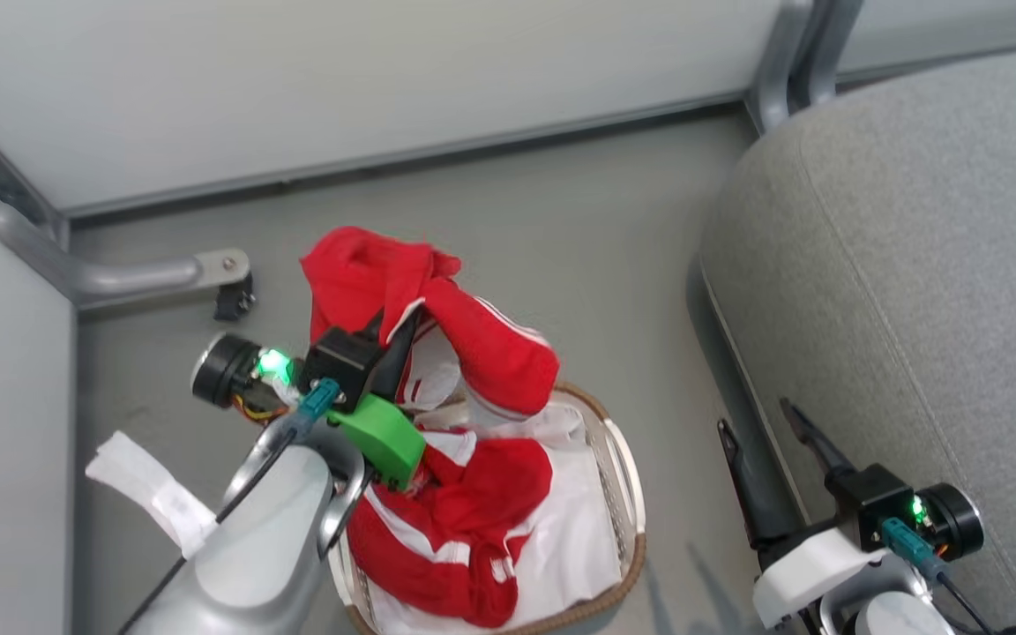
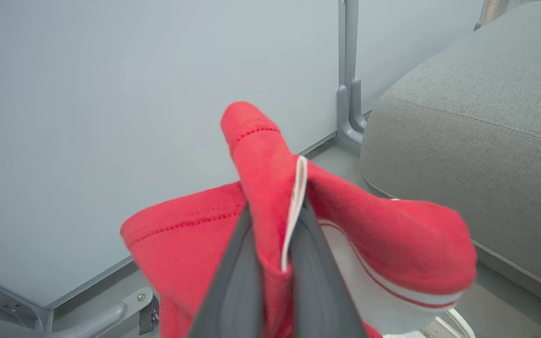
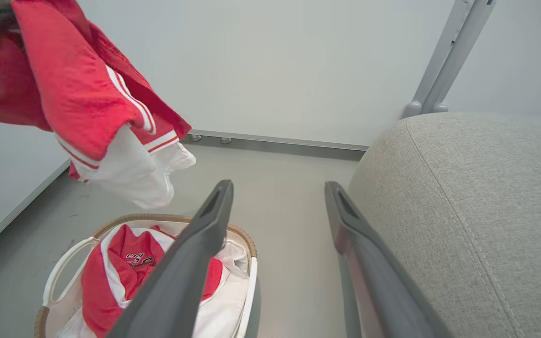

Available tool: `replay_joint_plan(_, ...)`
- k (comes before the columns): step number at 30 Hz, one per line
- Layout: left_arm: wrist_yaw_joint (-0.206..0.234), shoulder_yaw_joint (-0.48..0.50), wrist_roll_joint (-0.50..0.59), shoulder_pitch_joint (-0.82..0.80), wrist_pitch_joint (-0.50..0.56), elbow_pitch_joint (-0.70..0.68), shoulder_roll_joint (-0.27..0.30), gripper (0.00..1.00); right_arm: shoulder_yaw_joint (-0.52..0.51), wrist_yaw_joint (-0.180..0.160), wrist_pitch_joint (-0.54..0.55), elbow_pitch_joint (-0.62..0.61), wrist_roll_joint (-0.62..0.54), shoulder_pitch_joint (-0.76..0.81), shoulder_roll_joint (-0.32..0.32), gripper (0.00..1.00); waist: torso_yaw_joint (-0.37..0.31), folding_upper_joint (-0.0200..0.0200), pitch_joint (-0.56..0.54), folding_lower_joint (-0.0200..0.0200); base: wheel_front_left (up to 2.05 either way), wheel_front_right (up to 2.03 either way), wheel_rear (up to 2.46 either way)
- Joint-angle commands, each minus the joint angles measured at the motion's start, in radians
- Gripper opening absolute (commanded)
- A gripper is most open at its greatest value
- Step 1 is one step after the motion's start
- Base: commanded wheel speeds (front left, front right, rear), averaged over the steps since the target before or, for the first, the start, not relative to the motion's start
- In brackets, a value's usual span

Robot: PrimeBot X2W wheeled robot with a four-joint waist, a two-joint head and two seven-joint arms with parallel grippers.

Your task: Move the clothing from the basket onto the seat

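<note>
Red garment (image 1: 481, 348): pinched in the left gripper (image 2: 276, 211), whose jaws are closed tight on a fold edged with white trim. It hangs clear above the basket (image 1: 630, 564), over its far side, touching nothing below.
Rest of clothing (image 1: 473, 503): more red and white pieces lie bunched inside the basket on a white liner (image 1: 583, 538). One piece shows dark lettering.
Free right gripper (image 3: 277, 188): fingers spread wide and holding nothing, to the right of the basket.
Grey seat (image 1: 914, 265): woven fabric with stitched seams, to the right of the basket and apart from it. The part in view carries no clothing.
Done so far: by the look of it, one piece is out of the basket and in the air, and none has reached the seat.
Left to do: carry the held piece rightward from the basket to the seat and release it, then move the pieces inside, probably in several trips.
Grey floor (image 1: 517, 212): smooth and matt, with the basket standing directly on it.
Room: a pale wall (image 1: 340, 79) of panels beyond the basket, and a grey metal foot (image 1: 146, 275) to the left of the basket.
</note>
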Motion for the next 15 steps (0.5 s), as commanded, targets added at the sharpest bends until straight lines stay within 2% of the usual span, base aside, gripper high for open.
replay_joint_plan(1,-0.003,-0.018,0.000,-0.026,-0.001,-0.013,0.011,0.00,0.002,0.000,-0.005,0.005,-0.005,0.024,-0.004,1.00,0.061,0.0000,-0.131,0.0000,0.00,0.00,0.00)
replay_joint_plan(11,-0.004,-0.191,-0.061,-0.253,0.017,-0.032,0.112,0.00,0.033,0.000,-0.005,0.004,-0.001,0.044,-0.004,1.00,0.070,0.0000,-0.194,0.0000,0.00,0.00,0.00)
replay_joint_plan(15,-0.003,-0.254,-0.097,-0.324,0.030,-0.043,0.129,0.00,0.054,0.000,-0.004,0.002,0.000,0.030,-0.004,1.00,0.072,0.0000,-0.201,0.0000,0.00,0.00,0.00)
